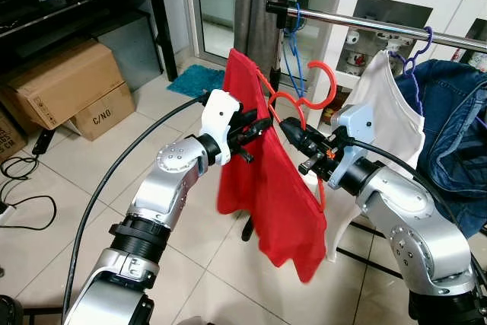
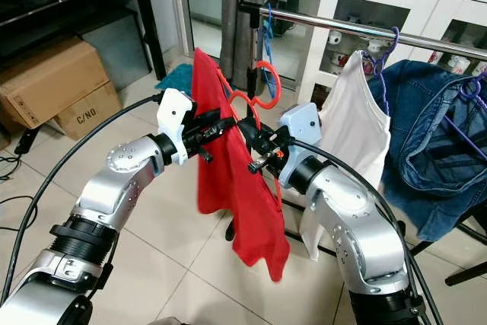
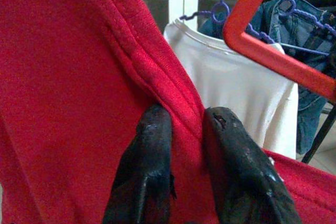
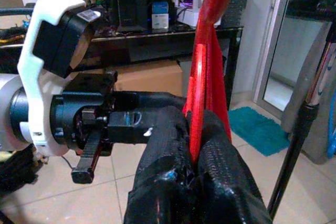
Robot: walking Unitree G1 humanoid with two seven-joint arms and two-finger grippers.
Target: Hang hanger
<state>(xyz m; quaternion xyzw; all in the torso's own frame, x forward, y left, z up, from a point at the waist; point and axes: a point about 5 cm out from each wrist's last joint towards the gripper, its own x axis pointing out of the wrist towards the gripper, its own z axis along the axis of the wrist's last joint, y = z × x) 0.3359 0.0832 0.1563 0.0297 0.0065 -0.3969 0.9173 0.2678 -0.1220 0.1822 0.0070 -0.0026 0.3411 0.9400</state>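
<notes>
**While held by both grippers, a red garment on its hanger hangs below the rail**

Nearest the camera, two silver arms are raised. The left gripper (image 1: 262,124) is pinched onto a seam of the red garment (image 1: 266,195). The right gripper (image 1: 288,125) is clamped on the red hanger (image 1: 318,81), whose hook sits just below the metal rail (image 1: 365,23), not on it. Behind, a white shirt (image 1: 388,104) and a denim jacket (image 1: 456,119) are hung from the rail. Farther left, cardboard boxes (image 1: 65,85) rest on the tiled floor (image 1: 190,249).
</notes>
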